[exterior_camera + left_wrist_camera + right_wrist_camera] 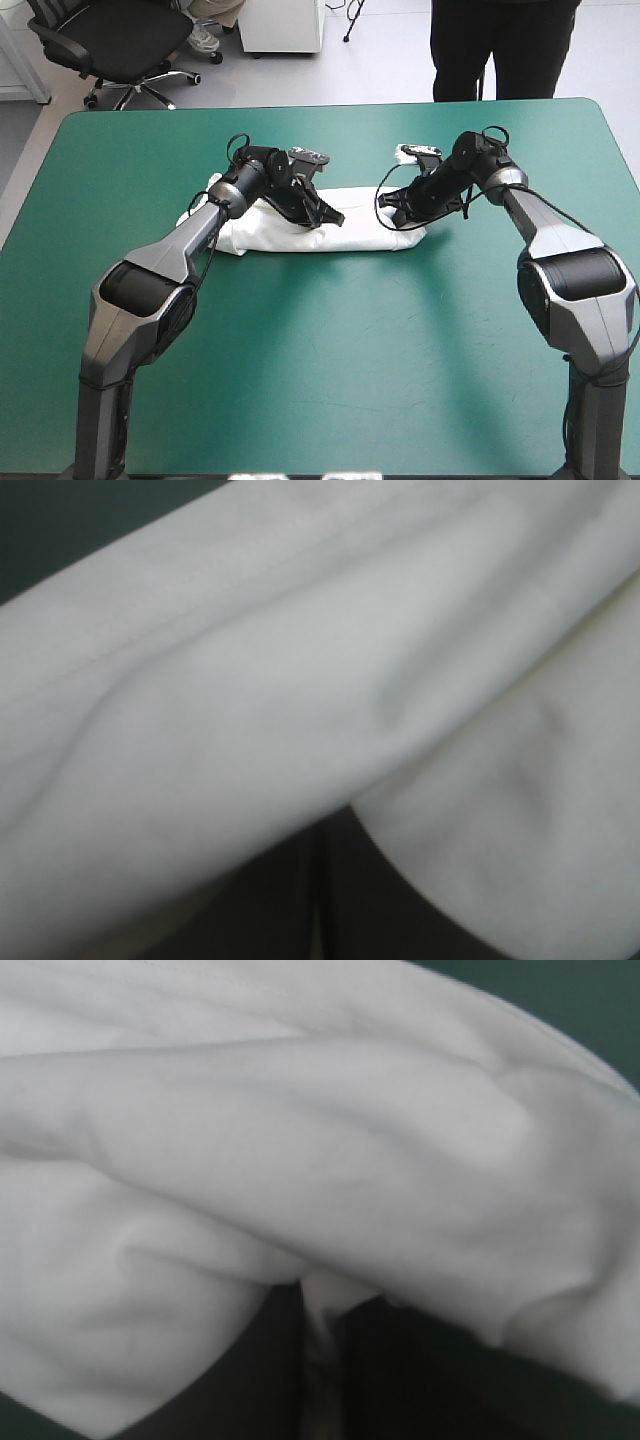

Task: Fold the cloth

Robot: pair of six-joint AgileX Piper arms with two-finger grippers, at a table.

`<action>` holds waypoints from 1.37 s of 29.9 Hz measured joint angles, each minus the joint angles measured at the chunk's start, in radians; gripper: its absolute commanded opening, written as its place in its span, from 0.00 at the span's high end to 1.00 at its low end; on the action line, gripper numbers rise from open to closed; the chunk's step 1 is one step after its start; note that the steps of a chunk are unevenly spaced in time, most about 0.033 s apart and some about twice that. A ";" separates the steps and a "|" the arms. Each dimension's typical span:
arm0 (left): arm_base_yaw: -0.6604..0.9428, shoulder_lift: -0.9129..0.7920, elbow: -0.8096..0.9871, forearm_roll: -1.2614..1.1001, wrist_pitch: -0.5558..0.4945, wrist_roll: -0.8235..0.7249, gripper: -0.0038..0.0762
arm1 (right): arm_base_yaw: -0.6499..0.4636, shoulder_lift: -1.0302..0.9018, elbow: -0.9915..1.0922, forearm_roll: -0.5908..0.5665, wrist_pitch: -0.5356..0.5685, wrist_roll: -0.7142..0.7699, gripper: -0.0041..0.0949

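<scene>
The white T-shirt point(352, 228) lies as a long folded bundle across the far middle of the table. My left gripper point(326, 214) presses into the bundle near its middle, reaching in from its left end. At the bundle's right end my right gripper point(397, 216) bites into the cloth. In the left wrist view a fold of T-shirt point(300, 680) drapes over the left gripper point(318, 895), whose black fingers are all but shut. In the right wrist view the T-shirt point(300, 1140) folds over the right gripper point(320, 1355), with a strip of white cloth pinched between its fingers.
The teal-green cover point(320, 350) spreads wide between the bundle and the table's front edge. The table's far edge point(330, 108) runs a short way behind the T-shirt.
</scene>
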State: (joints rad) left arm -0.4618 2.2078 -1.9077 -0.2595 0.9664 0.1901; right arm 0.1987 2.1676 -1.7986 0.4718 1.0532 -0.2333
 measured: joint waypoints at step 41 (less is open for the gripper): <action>0.114 -0.602 0.135 0.146 0.264 0.004 0.97 | 0.134 -0.169 -0.246 0.086 0.132 -0.060 0.98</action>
State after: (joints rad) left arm -0.3475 1.6054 -1.7723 -0.1138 1.2299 0.1942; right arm 0.3328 1.9987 -2.0450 0.5581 1.1850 -0.2935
